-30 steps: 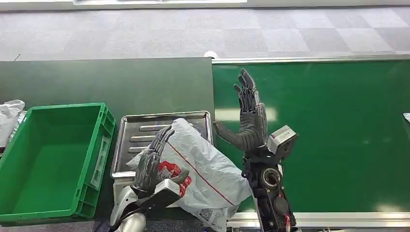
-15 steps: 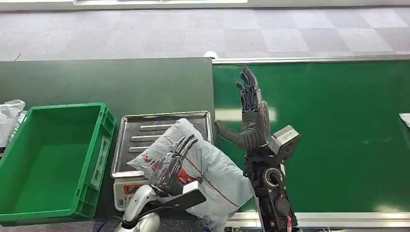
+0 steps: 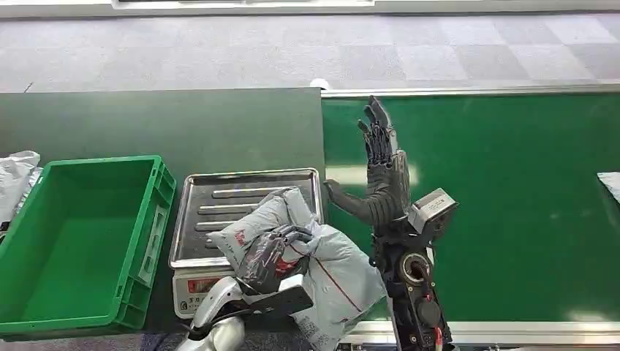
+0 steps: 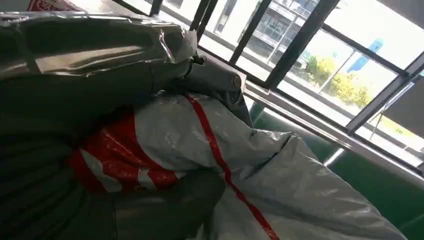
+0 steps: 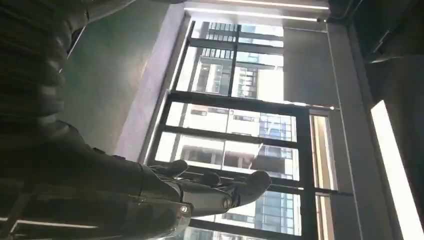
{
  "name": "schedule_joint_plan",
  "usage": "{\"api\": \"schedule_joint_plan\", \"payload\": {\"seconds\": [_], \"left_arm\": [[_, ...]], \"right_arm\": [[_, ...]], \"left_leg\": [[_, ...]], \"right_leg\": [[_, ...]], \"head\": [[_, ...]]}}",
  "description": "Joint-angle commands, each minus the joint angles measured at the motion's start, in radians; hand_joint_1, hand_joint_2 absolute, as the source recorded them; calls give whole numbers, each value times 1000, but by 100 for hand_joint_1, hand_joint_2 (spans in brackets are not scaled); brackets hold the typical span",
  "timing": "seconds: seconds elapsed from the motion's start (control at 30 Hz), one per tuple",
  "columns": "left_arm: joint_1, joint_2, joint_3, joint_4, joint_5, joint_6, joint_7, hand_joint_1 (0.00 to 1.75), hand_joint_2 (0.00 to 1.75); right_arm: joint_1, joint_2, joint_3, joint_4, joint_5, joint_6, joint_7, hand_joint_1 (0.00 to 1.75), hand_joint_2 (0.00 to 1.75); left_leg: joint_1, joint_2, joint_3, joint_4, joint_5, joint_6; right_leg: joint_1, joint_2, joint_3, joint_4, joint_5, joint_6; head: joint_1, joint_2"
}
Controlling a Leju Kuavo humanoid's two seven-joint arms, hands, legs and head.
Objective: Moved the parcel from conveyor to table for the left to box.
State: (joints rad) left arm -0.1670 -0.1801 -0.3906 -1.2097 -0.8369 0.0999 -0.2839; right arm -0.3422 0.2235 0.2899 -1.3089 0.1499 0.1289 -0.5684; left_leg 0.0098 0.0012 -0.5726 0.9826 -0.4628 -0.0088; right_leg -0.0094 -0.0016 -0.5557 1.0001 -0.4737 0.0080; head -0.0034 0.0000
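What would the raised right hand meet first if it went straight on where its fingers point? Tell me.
Nothing, likely: the right hand points upright above the green conveyor belt; its wrist view shows windows beyond the fingertips.

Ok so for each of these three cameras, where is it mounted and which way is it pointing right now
Head view: high on the body, looking forward and down at the steel tray, green crate and conveyor belt; both arms show, the left hand gripping the grey parcel, the right hand raised with fingers spread.
Left wrist view: behind the left hand, facing the parcel and windows.
Right wrist view: behind the right hand, tilted up at windows and ceiling.
Shared: head and left wrist views both show the parcel.
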Motion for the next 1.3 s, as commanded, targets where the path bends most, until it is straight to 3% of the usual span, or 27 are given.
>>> {"api": "schedule_joint_plan", "payload": {"seconds": [0.03, 0.2, 0.3, 0.43, 0.53, 0.6, 0.73, 0.8, 0.83, 0.9, 1.0, 1.13, 1.2, 1.3], "left_arm": [[27, 11, 47, -19, 200, -83, -110, 175, 175], [44, 13, 74, -79, 334, -143, -162, 175, 175], [63, 25, 112, -166, 571, -231, -253, 175, 175], [76, 35, 118, -225, 632, -251, -270, 175, 175], [96, 51, 126, -355, 558, -77, -356, 175, 175], [93, 68, 119, -451, 362, 158, -372, 175, 175], [42, 111, 152, -530, 151, 445, -332, 175, 175], [21, 126, 162, -520, 110, 500, -325, 175, 175], [-4, 133, 179, -485, -20, 598, -295, 175, 175], [-55, 107, 283, -441, -176, 598, -246, 175, 175], [-144, 158, 373, -332, -114, 598, -255, 175, 175], [-212, 212, 523, -247, -51, 598, -171, 175, 175], [-216, 233, 567, -216, -16, 598, -205, 175, 175], [-234, 251, 671, -140, -67, 598, -98, 175, 175]], "right_arm": [[-15, -18, 10, 14, 0, -5, 7, 0, 175], [-18, -16, 11, 19, 0, -7, 7, 0, 175], [-25, -15, 13, 31, -2, -12, 6, 0, 175], [-26, -15, 12, 41, -6, -14, 5, 0, 175], [-9, -20, 8, 69, -27, -5, 3, 0, 175], [29, -36, 17, 108, -27, 29, 22, 0, 175], [74, -39, -3, 380, -21, 20, -26, 0, 175], [85, -42, -7, 437, -8, 8, -58, 0, 175], [103, -43, -20, 457, -3, 3, -46, 0, 175], [144, -50, -54, 458, 9, -17, -16, 0, 175], [170, -65, -103, 473, 30, -11, -16, 0, 175], [202, -76, -148, 491, 27, -15, -3, 0, 175], [208, -78, -151, 496, 24, -15, -12, 0, 175], [219, -75, -149, 490, 17, -20, -15, 0, 175]], "left_leg": [[0, 1, 1, -1, 0, 0], [0, 2, 1, -1, 0, 0], [0, 2, 0, -1, 0, 0], [0, 2, -1, 0, 0, 0], [1, 2, -2, 0, 0, 0], [1, 2, -1, 0, -1, 0], [2, 0, 1, -2, 0, 0], [2, 0, 2, -3, 1, 0], [2, -1, 1, -3, 1, 0], [1, -2, 1, -3, 1, 0], [1, -4, 0, -3, 2, 0], [1, -1, 0, -2, 1, 0], [0, -1, 1, -3, 1, 0], [1, 2, 0, -1, 0, 0]], "right_leg": [[0, 2, 1, -1, 0, 0], [0, 2, 1, -2, 0, 0], [0, 2, 0, -1, 0, 0], [0, 2, -2, -1, 0, 0], [1, 2, -2, 0, 0, 0], [1, 2, -2, -1, 0, 0], [2, 0, 1, -3, 0, -1], [2, 1, 2, -4, 1, -1], [2, 0, 1, -3, 1, -1], [2, -1, 2, -4, 1, -1], [1, -4, 1, -3, 0, -1], [1, 0, 0, -2, 1, -1], [1, 0, 0, -2, 0, -1], [1, 3, -1, -1, 0, -1]], "head": [[0, 0], [0, 0], [0, 0], [0, 0], [0, 0], [0, 0], [0, 0], [0, 0], [0, 0], [0, 0], [0, 0], [0, 0], [0, 0], [0, 0]]}}
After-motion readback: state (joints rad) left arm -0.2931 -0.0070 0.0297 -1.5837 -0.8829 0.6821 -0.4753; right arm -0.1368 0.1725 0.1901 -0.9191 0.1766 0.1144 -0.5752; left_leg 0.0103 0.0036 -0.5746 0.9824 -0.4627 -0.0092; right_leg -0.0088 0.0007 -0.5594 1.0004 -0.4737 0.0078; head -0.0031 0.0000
